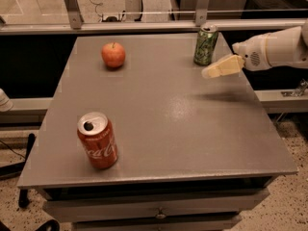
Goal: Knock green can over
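The green can (205, 44) stands upright near the far right corner of the grey table (159, 114). It is green with pale markings and a silver top. My gripper (211, 71) comes in from the right on a white arm (276, 49). Its cream fingers point left and hover above the table, just right of and slightly in front of the can, not touching it.
A red Coca-Cola can (97, 140) stands upright at the front left. A red apple (113, 55) lies at the far left. A metal rail (144, 27) runs along the table's far edge. The table's right edge lies under my arm.
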